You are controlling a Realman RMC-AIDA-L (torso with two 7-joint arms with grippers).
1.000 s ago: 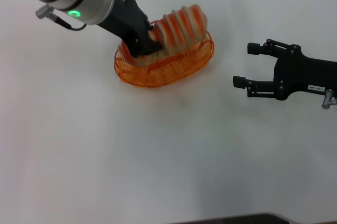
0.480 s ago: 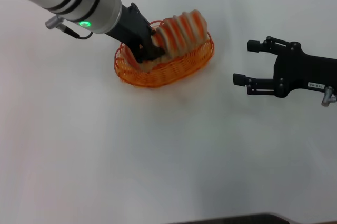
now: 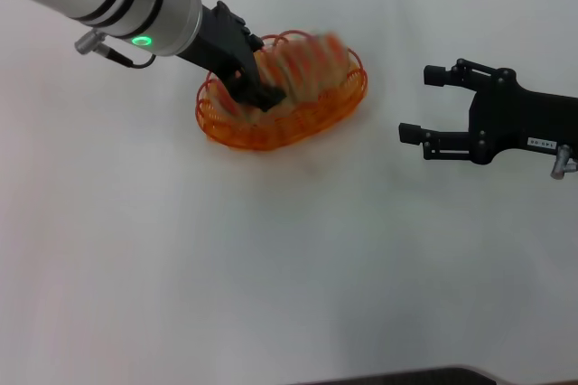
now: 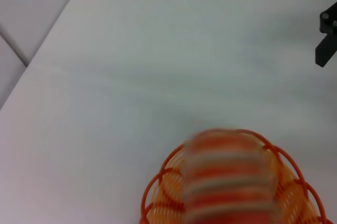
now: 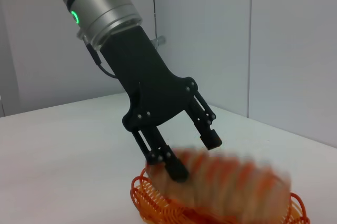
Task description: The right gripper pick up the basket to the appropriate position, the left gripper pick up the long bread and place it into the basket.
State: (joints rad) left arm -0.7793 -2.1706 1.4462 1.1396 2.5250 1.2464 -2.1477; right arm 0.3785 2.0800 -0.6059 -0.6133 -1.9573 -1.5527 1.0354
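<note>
Striped tan long bread (image 3: pixel 302 67) inside oval orange wire basket (image 3: pixel 271 127), blurred.

Lit brightly and evenly from above, washing the white table (image 3: pixel 271 267) nearly flat and leaving only faint, soft shadows under the basket (image 3: pixel 271 132). Smearing with motion blur across the bread (image 5: pixel 231 184) in all three views, stripes running together, most heavily in the left wrist view. Staying crisp on the right gripper (image 3: pixel 424 105).

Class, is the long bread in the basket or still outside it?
In. The long bread lies inside the basket, its wire rim looping round it; the left gripper fingers are spread beside one end.
</note>
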